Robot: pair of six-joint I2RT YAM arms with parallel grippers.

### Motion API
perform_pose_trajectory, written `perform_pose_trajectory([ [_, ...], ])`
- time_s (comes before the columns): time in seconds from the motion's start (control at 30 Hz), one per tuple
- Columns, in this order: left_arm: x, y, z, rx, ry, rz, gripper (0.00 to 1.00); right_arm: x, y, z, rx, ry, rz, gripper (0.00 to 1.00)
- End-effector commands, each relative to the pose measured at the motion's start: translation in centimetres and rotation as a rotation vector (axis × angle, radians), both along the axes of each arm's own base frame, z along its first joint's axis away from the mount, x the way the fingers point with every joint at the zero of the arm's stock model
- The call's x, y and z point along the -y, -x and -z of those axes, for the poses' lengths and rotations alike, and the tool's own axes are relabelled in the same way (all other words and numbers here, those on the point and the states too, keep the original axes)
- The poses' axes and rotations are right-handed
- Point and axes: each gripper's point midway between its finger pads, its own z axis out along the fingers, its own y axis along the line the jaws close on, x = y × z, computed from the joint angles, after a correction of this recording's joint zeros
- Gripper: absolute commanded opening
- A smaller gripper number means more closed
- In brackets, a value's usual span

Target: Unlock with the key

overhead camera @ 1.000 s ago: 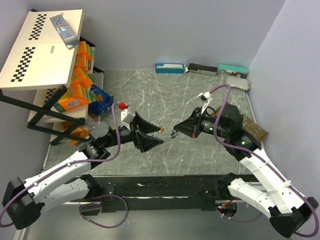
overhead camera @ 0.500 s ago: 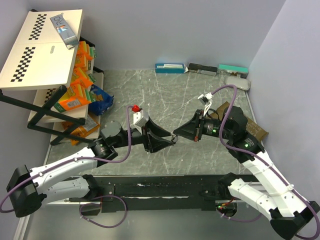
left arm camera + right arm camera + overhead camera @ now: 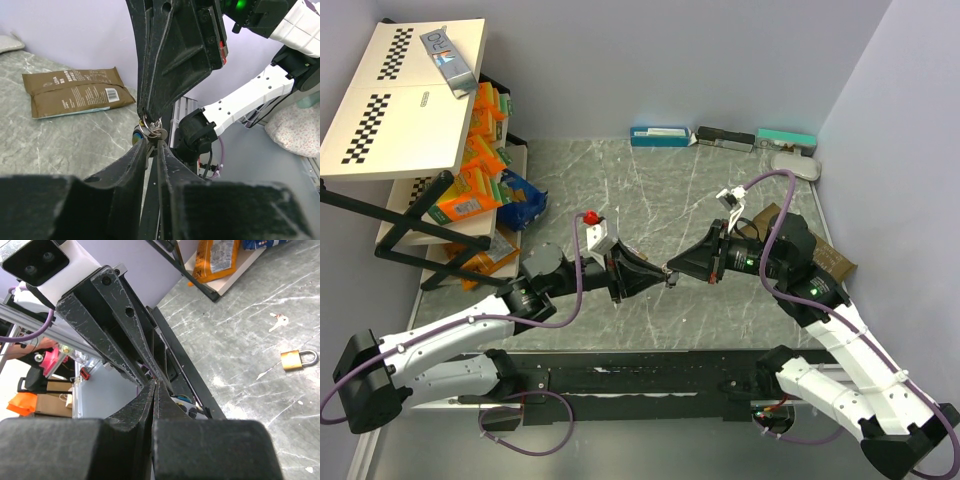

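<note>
Your right hand (image 3: 145,116) is clamping the key ring (image 3: 152,131); your left hand (image 3: 663,276) is flanking the key (image 3: 149,148), whether gripping I cannot tell. The padlock (image 3: 298,359) is lying on the bench (image 3: 240,325).

- Top view: even, diffuse overhead light; the arms cast only soft, faint shadows on the table (image 3: 650,190), with no glare.
- Left wrist view: the left gripper (image 3: 152,143) looms dark and blurred nearest the lens; the key ring (image 3: 151,131) just beyond its tips is sharp.
- Right wrist view: the right gripper (image 3: 154,384) is underexposed and soft; the stone surface beyond the claw is bright, and the edges show wide-angle stretching.
</note>
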Motion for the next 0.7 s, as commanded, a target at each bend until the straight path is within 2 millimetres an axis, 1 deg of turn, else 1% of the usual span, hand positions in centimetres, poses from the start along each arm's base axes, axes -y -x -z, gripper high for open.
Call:
perform_pose_trajectory([
  [0.0,-0.4,0.2,-1.9,0.044,0.053,-0.010,0.20,0.3,0.6,-2.7,0.060,-0.058,-0.008,0.00],
  [0.1,-0.4,0.5,-1.9,0.047,0.056,0.003,0.15,0.3,0.5,-2.7,0.057,-0.058,-0.004,0.00],
  [0.23,-0.4,0.7,-1.7,0.046,0.049,0.013,0.01,0.3,0.6,-2.8,0.059,-0.063,-0.006,0.00],
  [0.43,-0.6,0.6,-1.1,0.035,0.043,0.003,0.01,0.3,0.5,-2.7,0.054,-0.063,-0.005,0.00],
  [0.47,-0.6,0.6,-0.9,0.031,0.041,0.001,0.04,0.3,0.6,-2.8,0.055,-0.065,-0.008,0.00],
  [0.5,-0.6,0.6,-0.7,0.026,0.037,-0.001,0.16,0.3,0.6,-2.7,0.053,-0.066,-0.010,0.00],
  [0.57,-0.7,0.6,-0.4,0.024,0.033,0.001,0.27,0.3,0.8,-2.9,0.058,-0.070,-0.013,0.00],
  [0.6,-0.7,0.7,-0.5,0.029,0.038,0.002,0.38,0.3,0.7,-2.8,0.054,-0.068,-0.013,0.00],
  [0.67,-0.7,0.9,-0.5,0.037,0.041,0.014,0.46,0.3,0.8,-2.9,0.056,-0.067,-0.011,0.00],
])
